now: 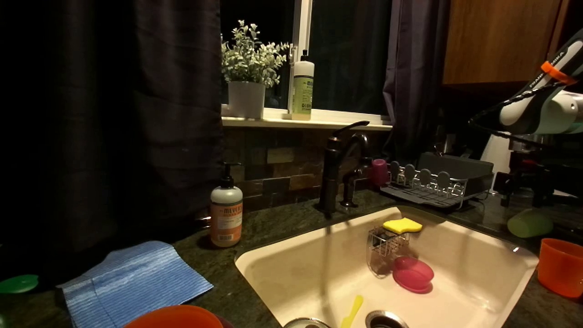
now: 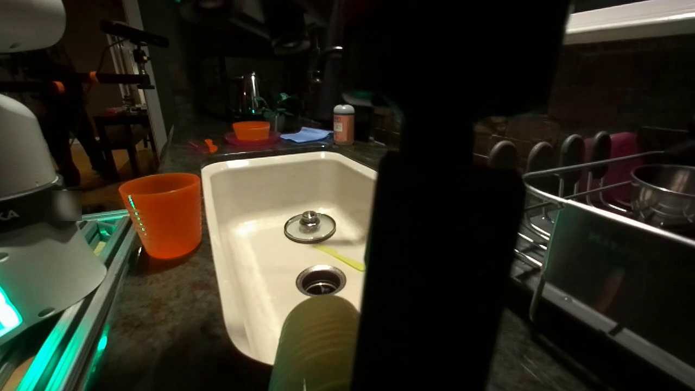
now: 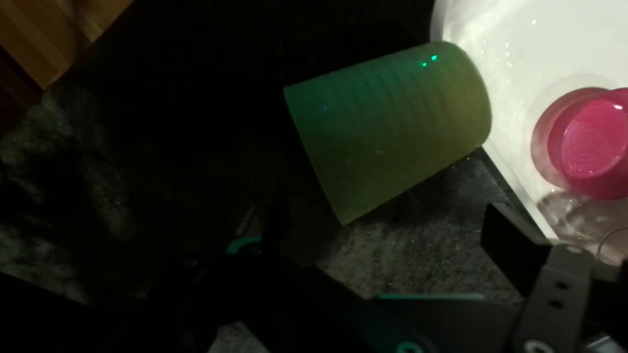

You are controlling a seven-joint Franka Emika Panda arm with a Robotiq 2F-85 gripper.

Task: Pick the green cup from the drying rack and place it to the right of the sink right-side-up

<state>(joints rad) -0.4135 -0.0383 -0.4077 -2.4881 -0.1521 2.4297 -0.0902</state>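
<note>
1. The green cup (image 3: pixel 392 132) lies on its side on the tabletop (image 2: pixel 168 315) beside the sink (image 1: pixel 291 264), narrower end toward the basin; whether it touches the rim I cannot tell.
2. In the wrist view the cup sits just ahead of the tool (image 3: pixel 385 218), beyond its fingertips (image 3: pixel 510 235) and apart from them.
3. The tool's fingers stand wide apart with nothing gripped.
4. Beside the sink: one orange cup (image 1: pixel 560 269) near the green one, one drying rack (image 1: pixel 455 165), one pink cup (image 1: pixel 379 173) at its end.
5. In the sink: one pink bowl (image 1: pixel 413 275), one wire caddy (image 1: pixel 387 245) bearing one yellow sponge (image 1: pixel 402 225), one glass lid (image 2: pixel 301 231), one yellow utensil (image 2: pixel 341 257), one drain (image 2: pixel 320 281).
6. One orange-labelled bottle (image 1: pixel 227 218) stands on the tabletop, one green-labelled bottle (image 1: pixel 303 93) on the windowsill (image 1: pixel 273 122).
7. In an exterior view a black shape (image 2: pixel 440 260) hides part of the sink and green cup, which the frame also cuts off.
8. In an exterior view the arm (image 1: pixel 524 114) runs out of frame, and darkness swallows the tool's outline.
</note>
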